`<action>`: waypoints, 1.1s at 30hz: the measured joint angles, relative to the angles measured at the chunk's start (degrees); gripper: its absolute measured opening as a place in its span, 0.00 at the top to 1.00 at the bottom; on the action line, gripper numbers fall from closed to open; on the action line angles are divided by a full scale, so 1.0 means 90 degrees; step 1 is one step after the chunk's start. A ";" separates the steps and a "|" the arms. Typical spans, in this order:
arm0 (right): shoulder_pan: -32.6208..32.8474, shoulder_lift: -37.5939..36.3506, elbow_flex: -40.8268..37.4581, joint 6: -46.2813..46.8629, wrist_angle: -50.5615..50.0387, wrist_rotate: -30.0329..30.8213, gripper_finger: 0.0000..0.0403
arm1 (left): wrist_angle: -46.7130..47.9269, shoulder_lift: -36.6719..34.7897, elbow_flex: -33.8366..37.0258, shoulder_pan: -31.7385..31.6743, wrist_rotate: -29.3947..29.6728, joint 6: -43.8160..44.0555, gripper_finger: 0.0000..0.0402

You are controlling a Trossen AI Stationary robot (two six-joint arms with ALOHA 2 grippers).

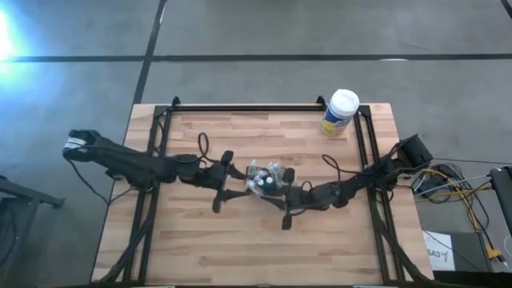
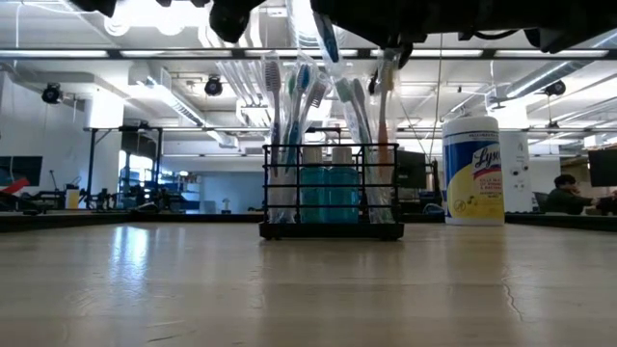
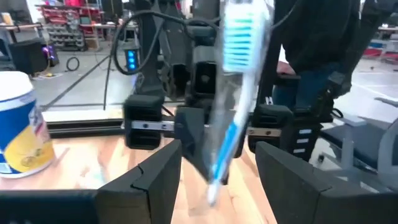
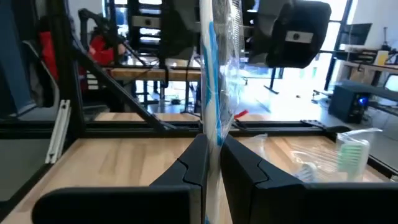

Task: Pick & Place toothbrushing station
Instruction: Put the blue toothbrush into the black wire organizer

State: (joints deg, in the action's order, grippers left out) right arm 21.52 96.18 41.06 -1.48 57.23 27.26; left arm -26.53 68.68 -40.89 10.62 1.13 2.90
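Observation:
The toothbrushing station (image 2: 331, 193), a black wire holder with several toothbrushes and blue bottles, stands on its base mid-table (image 1: 264, 178). My right gripper (image 4: 212, 155) is just right of it (image 1: 282, 186), shut on a blue-and-white toothbrush (image 3: 233, 93) in clear wrap. That brush's lower end (image 2: 328, 39) hangs over the tops of the other brushes. My left gripper (image 3: 217, 149) is open just left of the station (image 1: 238, 181). Its fingers stand on either side of the held brush without touching it. My right gripper pinches the wrapped toothbrush's handle (image 4: 211, 140) between its two fingers. The fingers come about level from the table's right side and lie across the brush. The brush stands nearly upright, bristle head up, slightly tilted, and its lower end (image 3: 211, 193) hangs free below the fingers.
A yellow wipes canister with a white cap (image 1: 340, 112) stands at the table's far right, also seen in the low view (image 2: 472, 169). Black frame rails (image 1: 240, 106) run along the table's far and side edges. Another wrapped toothbrush head (image 4: 351, 155) shows in the right wrist view.

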 joint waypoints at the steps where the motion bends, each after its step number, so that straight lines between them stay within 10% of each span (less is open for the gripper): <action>1: 0.0000 0.0010 0.0000 0.0004 0.0008 0.0016 0.93 | 0.0000 0.0070 -0.0043 0.0013 -0.0003 0.0017 0.47; 18: 0.0069 0.0036 0.0000 -0.0027 -0.0021 0.0709 0.93 | 0.0230 0.0810 -0.0740 0.0276 0.0753 0.0413 0.50; 28: 0.0097 0.0036 0.0000 -0.0028 -0.0045 0.0999 0.93 | 0.0189 0.0794 -0.0744 0.0327 0.1071 0.0192 0.95; 33: 0.0095 0.0036 0.0000 -0.0033 -0.0034 0.0992 0.93 | 0.0166 0.0794 -0.0744 0.0329 0.1069 0.0120 0.93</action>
State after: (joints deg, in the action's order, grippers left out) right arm 22.37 96.51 41.06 -1.78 56.92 36.18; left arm -25.04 75.83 -47.59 13.58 10.74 3.97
